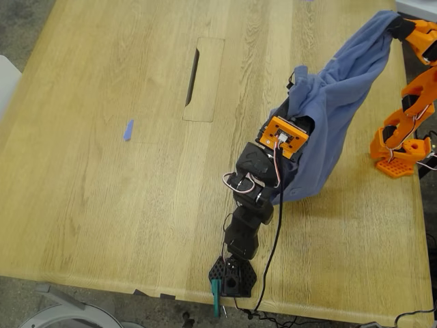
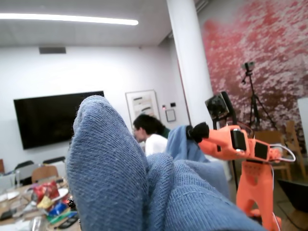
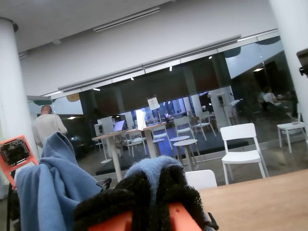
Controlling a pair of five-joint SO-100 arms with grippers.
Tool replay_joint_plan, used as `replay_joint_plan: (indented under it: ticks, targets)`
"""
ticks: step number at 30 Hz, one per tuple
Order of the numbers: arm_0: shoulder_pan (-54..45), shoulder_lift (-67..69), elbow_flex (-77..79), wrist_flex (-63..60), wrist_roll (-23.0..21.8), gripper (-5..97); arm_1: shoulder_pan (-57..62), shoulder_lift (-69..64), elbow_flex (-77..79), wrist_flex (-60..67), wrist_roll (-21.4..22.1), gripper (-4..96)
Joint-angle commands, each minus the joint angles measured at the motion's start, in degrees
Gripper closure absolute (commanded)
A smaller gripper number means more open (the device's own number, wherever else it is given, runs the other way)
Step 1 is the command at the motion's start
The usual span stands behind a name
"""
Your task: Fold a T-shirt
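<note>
Shirt [image 1: 341,96] was held aloft over surface [image 1: 102,171], pinched shut in both first pincer [image 1: 295,102] and second pincer [image 1: 396,27].

A blue tape scrap [image 1: 128,130] lies on the wooden table [image 1: 102,205], toward the exterior view's left, well apart from a dark slot [image 1: 192,76] in the tabletop.
</note>
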Motion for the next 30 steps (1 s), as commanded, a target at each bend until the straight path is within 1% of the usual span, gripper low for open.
replay_joint_plan:
  ticks: [1, 4, 10, 15, 23, 27, 30]
  targets:
    - [2.5, 6.4, -2.0, 0.7, -0.6, 92, 0.4, 1.9, -0.8, 0.7, 0.4, 91.5]
    - [4.7, 6.8, -2.0, 3.0, -0.6, 92, -1.0, 3.0, -0.7, 2.5, 0.4, 91.5]
    - [5.4, 7.6, -1.9, 4.3, -2.1, 92, -2.7, 5.1, -0.6, 4.3, 0.0, 91.5]
    - [7.9, 10.5, 1.4, 5.7, -2.1, 92, -3.7, 7.7, -0.5, 6.9, 0.4, 91.5]
    - [12.7, 13.3, 2.5, 12.3, -3.1, 92, -7.7, 10.2, 0.4, 11.5, -0.1, 91.4]
    - [14.4, 14.0, 2.7, 15.6, -5.4, 92, -9.7, 10.5, 0.5, 15.1, 0.1, 91.4]
    - [14.0, 17.4, 8.2, 16.7, -7.7, 92, -9.9, 11.3, 1.2, 18.5, 1.1, 91.4]
